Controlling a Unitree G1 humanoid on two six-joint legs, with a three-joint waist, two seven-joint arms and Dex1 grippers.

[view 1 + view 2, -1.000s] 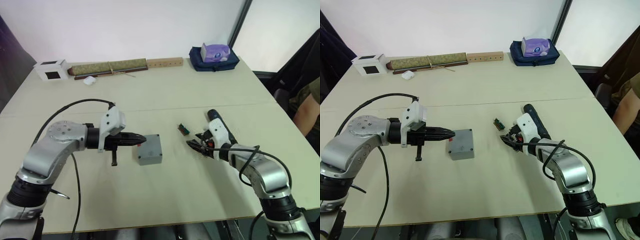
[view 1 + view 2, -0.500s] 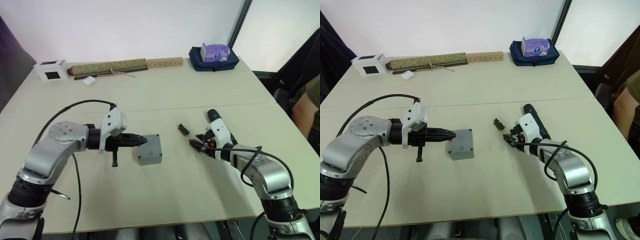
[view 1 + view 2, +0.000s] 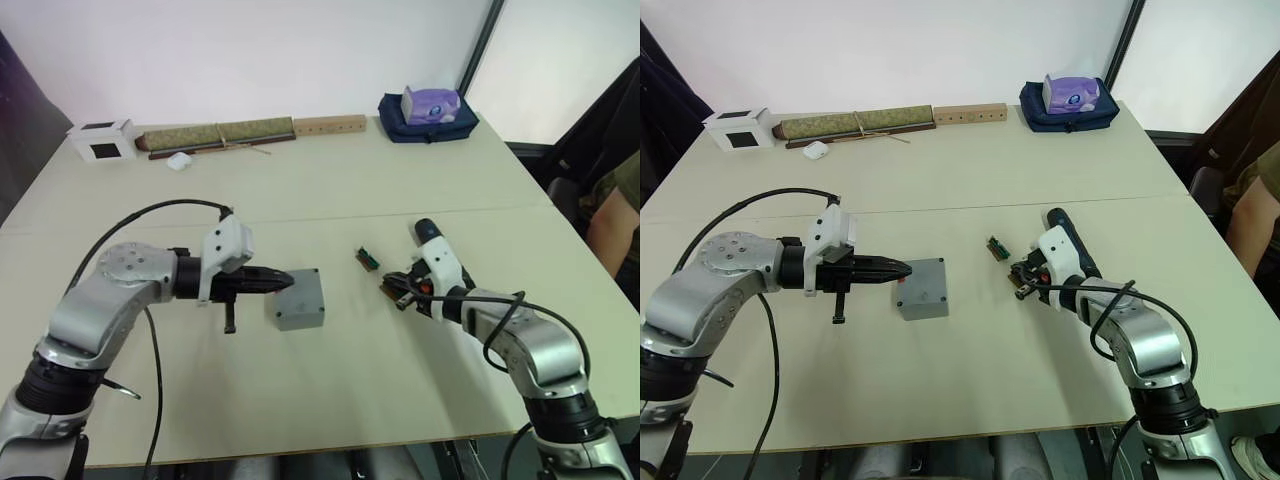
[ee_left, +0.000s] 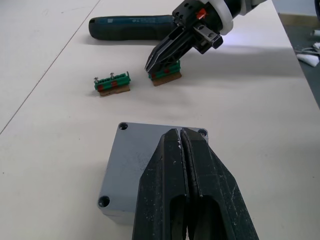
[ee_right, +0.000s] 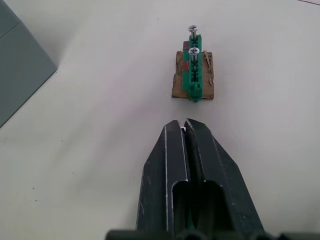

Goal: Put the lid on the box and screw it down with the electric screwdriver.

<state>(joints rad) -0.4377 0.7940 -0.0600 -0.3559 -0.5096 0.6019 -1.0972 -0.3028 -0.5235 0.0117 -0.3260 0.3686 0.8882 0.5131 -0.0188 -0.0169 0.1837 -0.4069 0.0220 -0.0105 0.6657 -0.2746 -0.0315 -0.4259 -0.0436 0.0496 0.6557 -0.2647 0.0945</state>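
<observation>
Small square grey metal-looking box [image 3: 299, 299] mid-table [image 3: 330, 180], lid on. Left claw [image 3: 283, 281] pressed together, tip at its edge. Right claw [image 4: 161, 60] shut at small green screw holder [image 4: 165, 76]. We judge box rigid, heavy, slick; grip flat sides.

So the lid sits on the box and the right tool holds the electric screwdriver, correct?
No: the electric screwdriver lies on the table, not in the right tool, as the left wrist view shows. The lid sits on the box.
</observation>
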